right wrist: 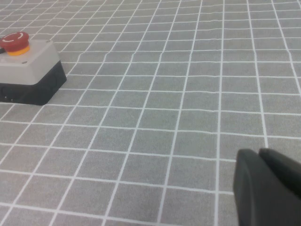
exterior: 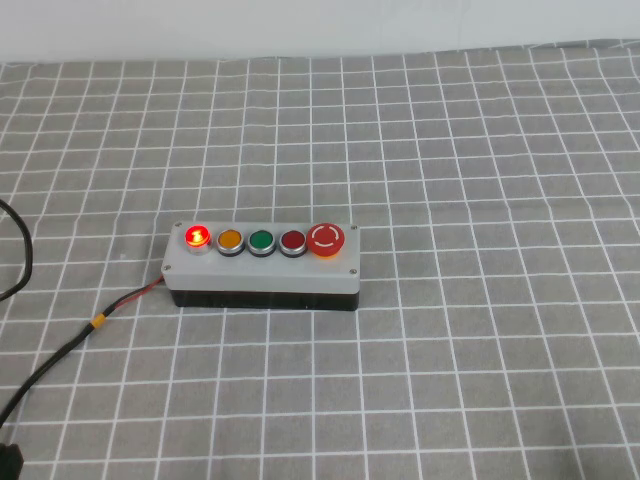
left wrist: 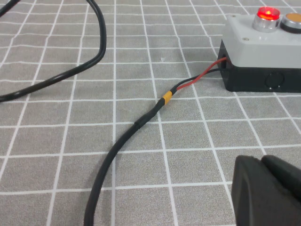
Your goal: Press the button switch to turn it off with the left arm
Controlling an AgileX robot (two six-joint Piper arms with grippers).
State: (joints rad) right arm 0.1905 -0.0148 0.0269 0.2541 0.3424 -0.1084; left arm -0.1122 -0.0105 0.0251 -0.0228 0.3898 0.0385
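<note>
While the lit red button (exterior: 197,237) glows at the left end of the switch box (exterior: 263,267), nothing has touched it yet. The box lies near the table's middle, its cable (exterior: 70,345) trailing left and near, likely laid that way to keep the button row clear. The left gripper (left wrist: 268,190) waits low and nearer than the box, to its left, well apart from it; how far its fingers are spread cannot be told, and it appears to carry nothing. The right gripper (right wrist: 268,188) sits parked right of the box, its opening equally unclear. A grey cloth (exterior: 480,150) with a white grid covers the table; a pale wall stands beyond.
</note>
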